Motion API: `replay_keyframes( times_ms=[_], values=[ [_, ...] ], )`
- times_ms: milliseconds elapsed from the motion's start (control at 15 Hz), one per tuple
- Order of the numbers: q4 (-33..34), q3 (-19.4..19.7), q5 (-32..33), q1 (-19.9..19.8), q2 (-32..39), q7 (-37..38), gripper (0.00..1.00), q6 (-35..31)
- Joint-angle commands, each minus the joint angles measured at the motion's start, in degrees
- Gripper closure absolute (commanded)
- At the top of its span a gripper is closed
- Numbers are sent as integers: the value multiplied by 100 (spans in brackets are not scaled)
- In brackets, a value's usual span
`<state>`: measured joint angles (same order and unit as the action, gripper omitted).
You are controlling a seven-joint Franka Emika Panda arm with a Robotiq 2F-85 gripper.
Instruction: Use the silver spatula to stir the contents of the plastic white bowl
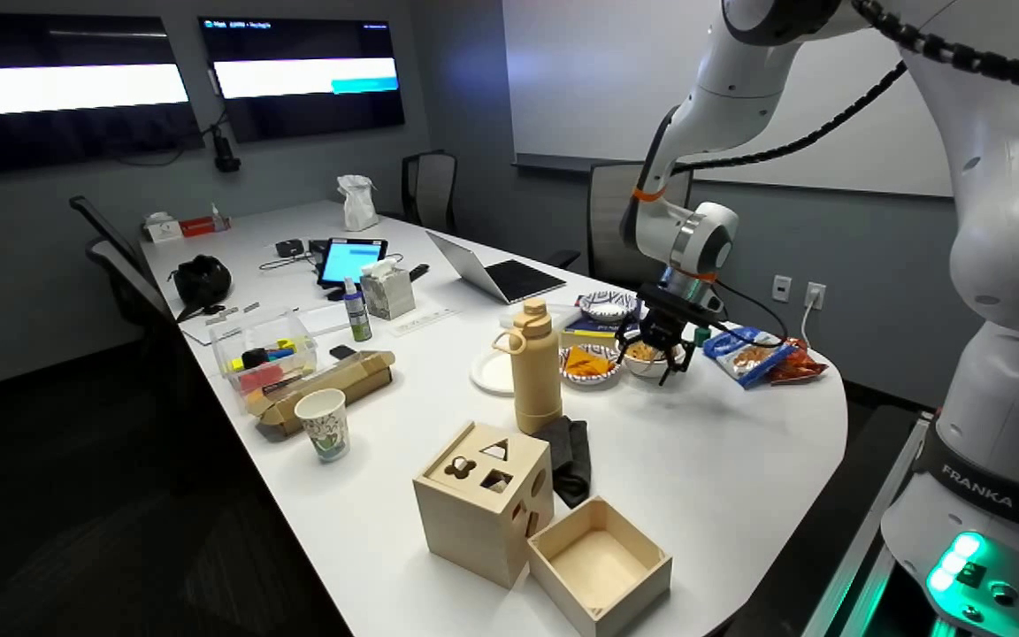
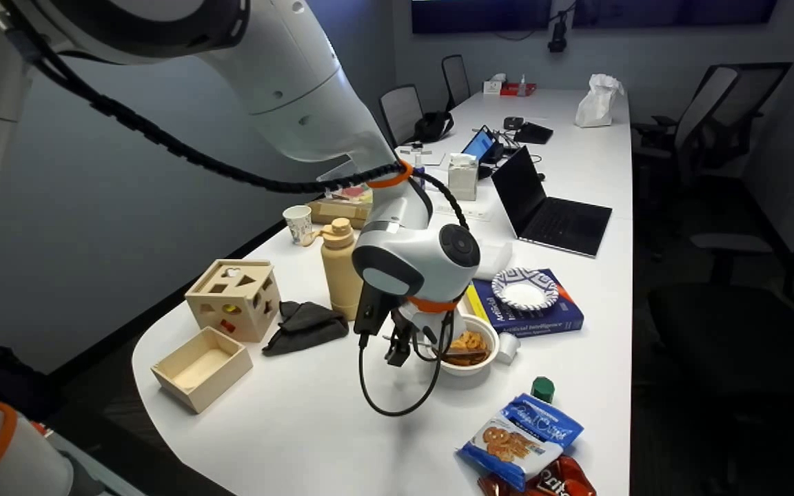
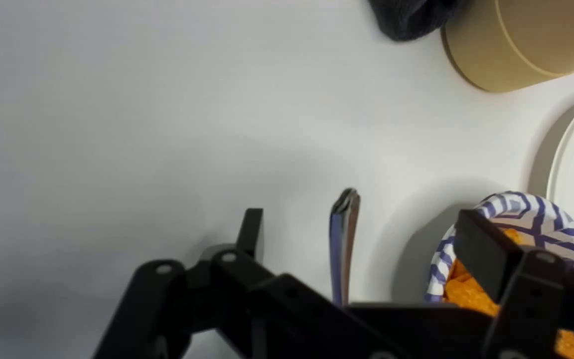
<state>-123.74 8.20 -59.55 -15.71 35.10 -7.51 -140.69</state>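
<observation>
The plastic white bowl [image 1: 639,366] with brownish-orange contents stands on the table under my gripper. It also shows in an exterior view [image 2: 466,370], partly covered by the arm; in the wrist view it is out of sight. The silver spatula [image 3: 345,244] shows its slim handle end in the wrist view, standing up between my fingers, apart from both. Its lower part is hidden behind the gripper. A thin dark strip lies across the bowl's contents; I cannot tell if it is the spatula. My gripper [image 3: 369,244] is open, its fingers [image 1: 648,364] wide apart around the handle.
A patterned paper bowl of orange chips [image 3: 471,294] sits close beside the right finger. A tan bottle [image 1: 537,372], white plate [image 1: 490,373] and black cloth [image 2: 307,329] are nearby. A blue book [image 2: 555,318], grey-white cylinder [image 2: 508,348], green cap [image 2: 542,389] and snack bags [image 2: 521,441] surround the white bowl.
</observation>
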Motion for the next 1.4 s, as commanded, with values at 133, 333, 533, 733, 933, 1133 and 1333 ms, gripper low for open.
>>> replay_keyframes(
  times_ms=[133,333,533,733,933,1133,1333],
  values=[
    [191,-95,-209,-136,156,-139,51,-38],
    [132,-72,-228,-131,101,-127,73,-85],
    [103,-72,-282,-154,80,-151,96,-90],
    [80,-77,-382,-181,70,-189,100,-84],
    [-5,-68,-499,-211,-39,-260,99,-31],
    [-209,-41,-494,-254,-335,-388,99,177],
    [-404,16,-392,-376,-700,-652,99,628]
  ],
)
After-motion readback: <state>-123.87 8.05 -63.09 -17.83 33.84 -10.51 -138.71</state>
